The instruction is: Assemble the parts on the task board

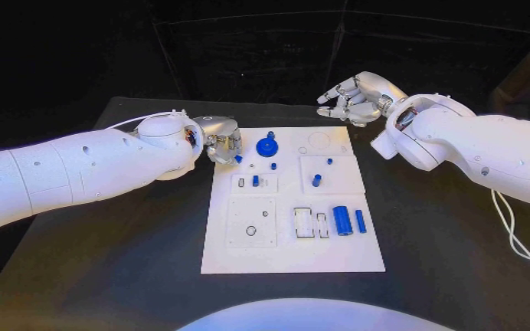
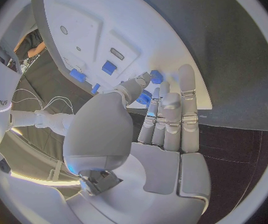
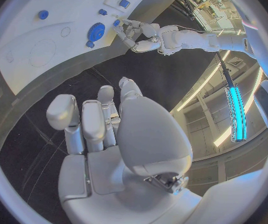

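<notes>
The left hand [image 1: 222, 144] reaches for a small blue part [image 2: 156, 76] at the task board [image 1: 332, 254] edge — a loose pinch could drop it; the right hand [image 1: 351, 99] hovers, fingers apart, holding nothing.

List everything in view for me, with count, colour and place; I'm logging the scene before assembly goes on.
task board: one, white, middle of the black table.
blue disc: one, blue, far part of the board, near the left robot hand.
blue cylinder: one, blue, lying on the near right part of the board.
slim blue bar: one, blue, right beside the cylinder.
small blue parts: several, blue, standing in the board's middle blocks.
table: one, black.
left robot hand: silver, at the board's far left corner; grip unclear.
right robot hand: silver, open, above the table beyond the board's far right corner.
</notes>
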### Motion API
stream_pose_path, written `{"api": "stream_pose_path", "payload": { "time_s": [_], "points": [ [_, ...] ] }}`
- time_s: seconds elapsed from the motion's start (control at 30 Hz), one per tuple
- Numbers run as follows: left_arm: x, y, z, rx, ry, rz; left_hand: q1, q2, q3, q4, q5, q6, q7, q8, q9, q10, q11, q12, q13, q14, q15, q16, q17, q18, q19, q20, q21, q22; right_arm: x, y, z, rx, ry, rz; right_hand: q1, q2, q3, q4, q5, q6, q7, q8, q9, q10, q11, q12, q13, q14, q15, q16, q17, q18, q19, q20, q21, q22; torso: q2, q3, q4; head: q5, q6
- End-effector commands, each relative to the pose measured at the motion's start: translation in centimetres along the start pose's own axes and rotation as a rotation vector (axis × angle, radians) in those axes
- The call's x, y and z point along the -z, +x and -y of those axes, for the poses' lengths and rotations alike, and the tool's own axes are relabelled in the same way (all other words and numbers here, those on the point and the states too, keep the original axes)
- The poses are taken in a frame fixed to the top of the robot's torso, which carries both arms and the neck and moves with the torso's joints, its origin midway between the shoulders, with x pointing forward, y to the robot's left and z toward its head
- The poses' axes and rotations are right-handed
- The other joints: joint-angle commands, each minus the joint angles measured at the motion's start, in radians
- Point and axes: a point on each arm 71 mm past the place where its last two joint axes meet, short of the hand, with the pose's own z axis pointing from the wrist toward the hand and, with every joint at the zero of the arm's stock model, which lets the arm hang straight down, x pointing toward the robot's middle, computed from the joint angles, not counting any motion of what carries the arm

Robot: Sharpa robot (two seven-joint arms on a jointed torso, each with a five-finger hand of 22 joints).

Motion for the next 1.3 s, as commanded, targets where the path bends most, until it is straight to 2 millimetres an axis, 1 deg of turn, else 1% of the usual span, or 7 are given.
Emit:
{"api": "stream_pose_path", "payload": {
  "time_s": [0.03, 0.13, 0.3, 0.47, 0.6, 0.7, 1.3],
  "points": [
    [0.04, -0.05, 0.2, -0.003, 0.013, 0.005, -0.001, -0.014, -0.022, 0.001, -0.001, -0.006, 0.001, -0.006, 0.001, -0.008, 0.001, -0.001, 0.001, -0.006, 0.005, -0.009, -0.003, 0.009, -0.007, 0.003, -0.007, -0.003, -0.04, -0.01, -0.18, 0.002, -0.012, -0.003, -0.006, 0.003, 0.001, 0.007, 0.005, -0.006, 0.001, 0.005, -0.001, -0.004, -0.001, 0.005, -0.001, 0.016, -0.005, -0.005, 0.0, 0.014, -0.005, -0.002, -0.003, -0.001, 0.0, -0.0004, 0.0007, 0.002, 0.0],
    [0.0, 0.04, 0.14, -0.004, 0.012, -0.003, 0.01, -0.014, -0.055, 0.002, 0.0, -0.008, 0.002, -0.007, 0.002, -0.014, 0.003, 0.004, 0.004, -0.01, 0.006, -0.012, -0.006, 0.01, -0.007, 0.005, -0.015, -0.008, -0.05, 0.0, -0.18, 0.002, -0.012, -0.004, -0.006, 0.003, 0.001, 0.007, 0.005, -0.006, 0.001, 0.005, -0.001, -0.004, -0.001, 0.005, -0.001, 0.016, -0.005, -0.005, 0.0, 0.014, -0.005, -0.002, -0.003, -0.001, 0.0, -0.0008, 0.0005, 0.003, 0.001],
    [-0.13, 0.14, -0.06, -0.005, 0.006, -0.008, 0.037, -0.002, -0.092, 0.001, 0.0, -0.006, 0.001, -0.007, 0.004, -0.021, 0.002, 0.014, 0.009, -0.011, 0.006, -0.011, -0.005, 0.011, -0.004, 0.006, -0.023, -0.013, -0.07, 0.01, -0.18, 0.002, -0.012, -0.004, -0.007, 0.003, 0.001, 0.008, 0.005, -0.006, 0.001, 0.005, -0.001, -0.004, -0.001, 0.006, 0.0, 0.016, -0.005, -0.004, 0.001, 0.014, -0.005, -0.002, -0.003, -0.001, 0.001, -0.0012, 0.0003, 0.003, 0.0],
    [-0.26, 0.2, -0.04, -0.007, 0.008, -0.012, 0.068, 0.017, -0.094, -0.007, 0.0, 0.011, -0.004, 0.001, 0.007, -0.019, -0.002, 0.021, 0.012, -0.012, 0.003, -0.01, -0.004, 0.012, -0.001, 0.004, -0.025, -0.014, -0.09, 0.03, -0.18, 0.002, -0.012, -0.005, -0.007, 0.003, 0.001, 0.008, 0.005, -0.006, 0.001, 0.005, -0.001, -0.004, -0.001, 0.006, 0.0, 0.016, -0.005, -0.004, 0.001, 0.014, -0.005, -0.002, -0.003, -0.001, 0.0, -0.0004, -0.0003, 0.003, -0.002],
    [-0.4, 0.28, 0.06, -0.008, 0.009, -0.02, 0.106, 0.04, -0.087, -0.02, 0.0, 0.032, -0.009, 0.012, 0.01, -0.015, -0.007, 0.025, 0.013, -0.013, -0.003, -0.01, -0.004, 0.013, 0.002, 0.0, -0.024, -0.012, -0.11, 0.04, -0.17, 0.002, -0.012, -0.005, -0.007, 0.003, 0.001, 0.008, 0.005, -0.006, 0.001, 0.005, -0.001, -0.004, -0.001, 0.006, 0.0, 0.016, -0.005, -0.004, 0.001, 0.014, -0.005, -0.002, -0.003, -0.001, 0.001, -0.0006, -0.0002, 0.003, -0.004],
    [-0.48, 0.33, 0.09, -0.009, 0.01, -0.025, 0.12, 0.047, -0.087, -0.026, 0.0, 0.042, -0.011, 0.017, 0.011, -0.013, -0.009, 0.027, 0.013, -0.013, -0.005, -0.009, -0.004, 0.013, 0.003, -0.003, -0.023, -0.011, -0.12, 0.04, -0.17, 0.002, -0.012, -0.006, -0.007, 0.003, 0.001, 0.008, 0.005, -0.006, 0.001, 0.005, -0.001, -0.004, -0.001, 0.006, 0.0, 0.016, -0.005, -0.004, 0.001, 0.014, -0.005, -0.002, -0.003, -0.001, 0.001, -0.0002, -0.0005, 0.003, -0.004],
    [-0.78, 0.59, 0.18, -0.012, 0.012, -0.047, 0.136, 0.051, -0.093, -0.035, -0.001, 0.047, -0.012, 0.018, 0.01, -0.011, -0.011, 0.027, 0.012, -0.017, -0.007, -0.013, -0.007, 0.012, 0.001, -0.007, -0.02, -0.006, -0.16, 0.09, -0.16, 0.002, -0.011, -0.009, -0.006, 0.004, 0.002, 0.008, 0.005, -0.006, 0.001, 0.006, -0.001, -0.003, -0.001, 0.007, 0.001, 0.016, -0.005, -0.004, 0.002, 0.013, -0.004, -0.002, -0.003, 0.0, 0.0, -0.0003, 0.0, 0.0, -0.007]
  ]
}}
